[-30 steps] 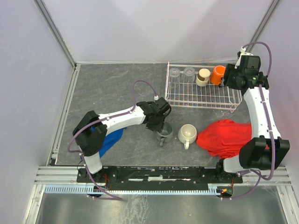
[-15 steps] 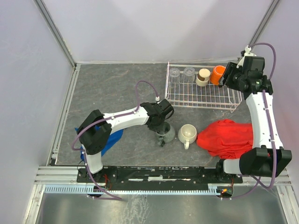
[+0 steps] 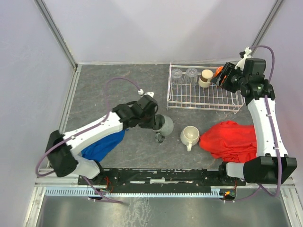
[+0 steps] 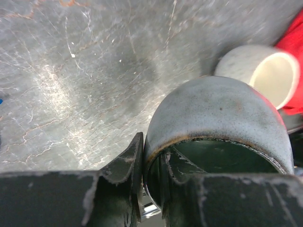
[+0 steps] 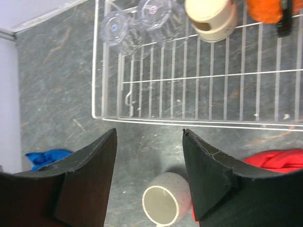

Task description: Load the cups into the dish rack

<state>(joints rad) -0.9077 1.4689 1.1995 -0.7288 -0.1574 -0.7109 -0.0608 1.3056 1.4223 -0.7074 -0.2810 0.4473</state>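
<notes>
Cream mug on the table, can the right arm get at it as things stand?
Probably yes. The right gripper is open and empty by the dish rack, and the cream mug sits uncovered beside the red cloth, with nothing over it.

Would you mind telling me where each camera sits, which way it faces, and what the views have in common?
Top external: above and behind the bases, looking down on the table; the left arm and right arm show whole.
Left wrist: low over the table, looking along the left end effector, shut on the grey-green mug at its rim.
Right wrist: held high, looking down through the open right end effector at the dish rack.
Shared: the cream mug shows in all three.
</notes>
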